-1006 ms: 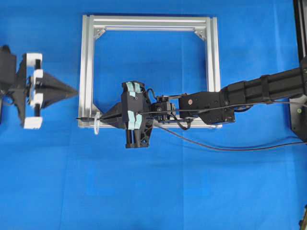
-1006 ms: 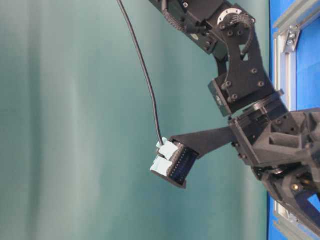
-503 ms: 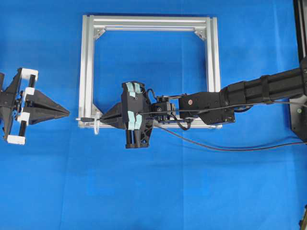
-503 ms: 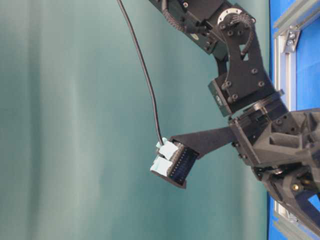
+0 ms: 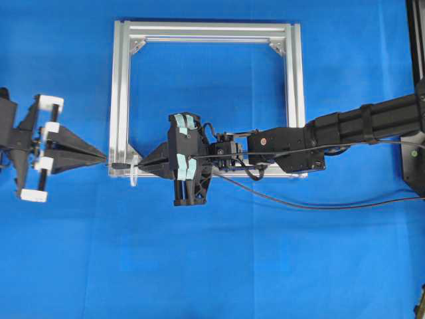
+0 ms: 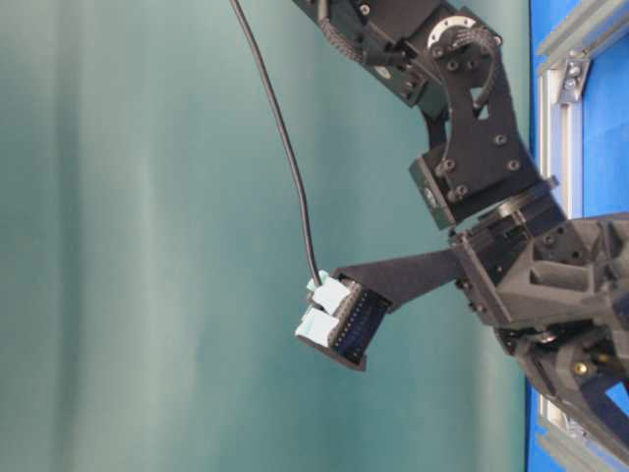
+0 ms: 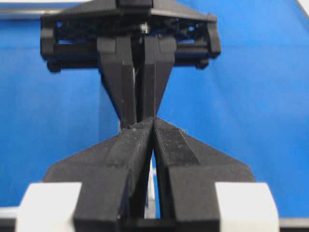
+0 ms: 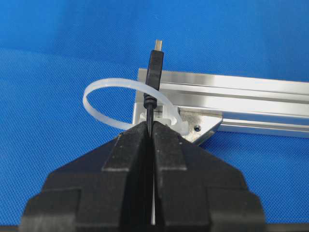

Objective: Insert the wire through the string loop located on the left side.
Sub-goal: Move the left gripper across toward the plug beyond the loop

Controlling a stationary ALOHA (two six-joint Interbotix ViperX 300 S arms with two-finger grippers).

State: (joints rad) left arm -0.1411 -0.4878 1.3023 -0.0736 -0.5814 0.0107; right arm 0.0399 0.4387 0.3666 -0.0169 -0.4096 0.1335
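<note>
Robotics lab: blue test mat, aluminium frame, 2 arms.

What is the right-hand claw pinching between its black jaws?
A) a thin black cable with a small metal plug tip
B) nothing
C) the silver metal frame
A: the right gripper is shut on the thin black cable, whose plug sticks out over the whitish string loop.

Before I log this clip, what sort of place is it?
Most likely a lab test bench: a blue cloth covers the table, a bare silver aluminium frame lies on it with a string loop tied at one corner, and a plain teal backdrop stands behind.
</note>
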